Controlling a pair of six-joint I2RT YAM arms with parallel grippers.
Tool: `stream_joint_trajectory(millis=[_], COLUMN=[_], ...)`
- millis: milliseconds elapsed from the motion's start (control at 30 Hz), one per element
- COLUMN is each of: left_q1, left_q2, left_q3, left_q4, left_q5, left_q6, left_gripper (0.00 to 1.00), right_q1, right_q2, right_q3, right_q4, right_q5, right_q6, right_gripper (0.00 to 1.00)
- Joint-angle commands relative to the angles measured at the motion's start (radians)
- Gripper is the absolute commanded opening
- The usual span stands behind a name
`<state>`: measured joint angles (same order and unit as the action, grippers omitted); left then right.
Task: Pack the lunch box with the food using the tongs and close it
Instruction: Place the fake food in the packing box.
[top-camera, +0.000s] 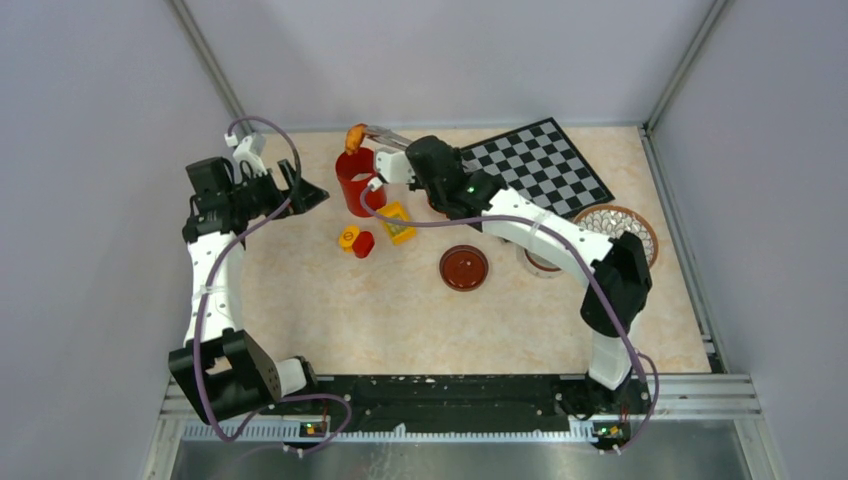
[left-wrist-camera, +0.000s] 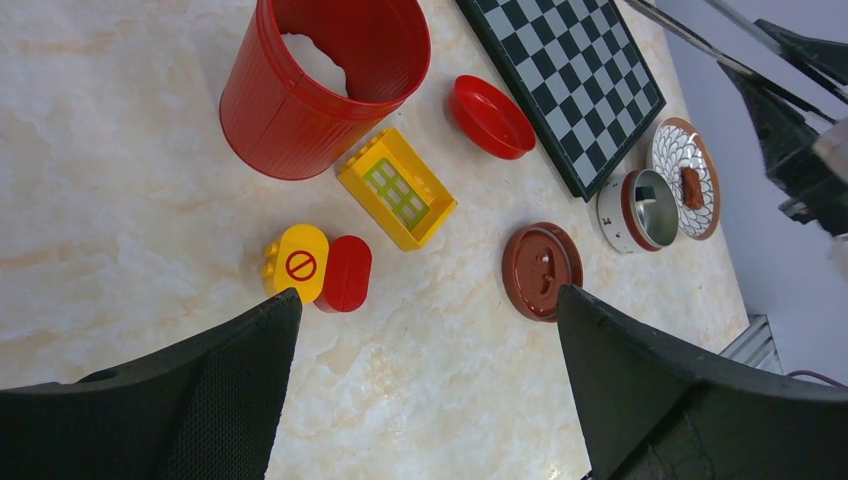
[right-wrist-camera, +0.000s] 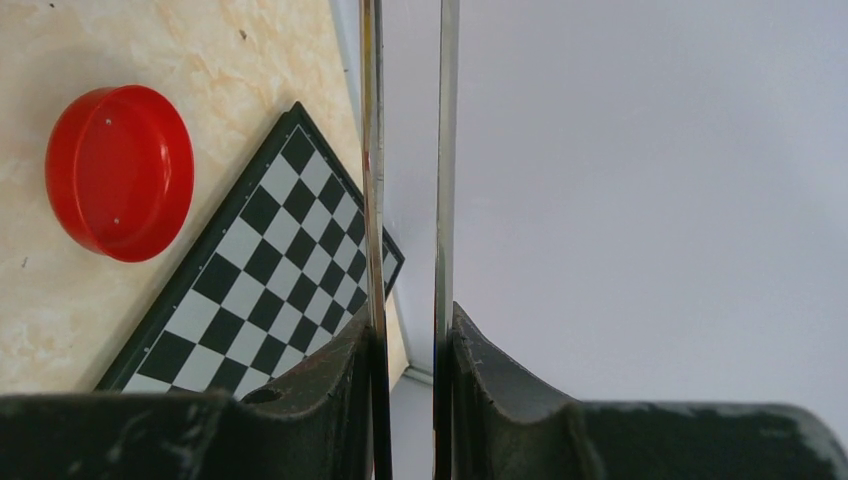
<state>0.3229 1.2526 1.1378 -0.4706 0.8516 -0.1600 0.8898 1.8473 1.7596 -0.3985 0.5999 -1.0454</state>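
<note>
My right gripper (top-camera: 397, 165) (right-wrist-camera: 410, 320) is shut on the slim silver tongs (top-camera: 385, 136) (right-wrist-camera: 373, 150). They reach left and pinch an orange-brown piece of food (top-camera: 355, 137) just past the far rim of a tall red cup (top-camera: 357, 180). In the right wrist view the tong tips run off the top. The steel lunch box (left-wrist-camera: 640, 208) stands open beside the patterned plate (left-wrist-camera: 672, 150), on which lies another brown piece of food (left-wrist-camera: 692, 187). From above, my right arm mostly covers the lunch box (top-camera: 530, 265). Its reddish-brown lid (top-camera: 464, 267) (left-wrist-camera: 541, 270) lies apart. My left gripper (top-camera: 310, 195) (left-wrist-camera: 428, 295) hangs open with nothing in it.
A chessboard (top-camera: 540, 165) lies at the back right, with a red bowl (left-wrist-camera: 490, 103) beside its edge. A yellow window block (top-camera: 397, 222) and a yellow and a red toy block (top-camera: 355, 240) lie near the cup. Walls close in three sides.
</note>
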Motion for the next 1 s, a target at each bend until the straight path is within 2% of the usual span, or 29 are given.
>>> stream_joint_trajectory(millis=[0,733,967], left_q1=[0.013,0.033,0.035], left_q2=[-0.008,-0.016,-0.012], left_q3=[-0.01,-0.016,-0.016], left_q4=[0.039,0.048,0.049], left_q5=[0.036,0.073,0.084], left_q6=[-0.012,-0.021,-0.019], left_gripper=[0.99,0.99,0.99], right_q1=[0.02,0.065,0.07], right_q2=[0.025,0.087,0.082], right_q3=[-0.003,-0.045,-0.047], right_q4=[0.104,0.123,0.117], right_q5=[0.068,0.104,0.101], right_q6=[-0.047,-0.112,-0.105], right_gripper=[0.0,0.0,0.2])
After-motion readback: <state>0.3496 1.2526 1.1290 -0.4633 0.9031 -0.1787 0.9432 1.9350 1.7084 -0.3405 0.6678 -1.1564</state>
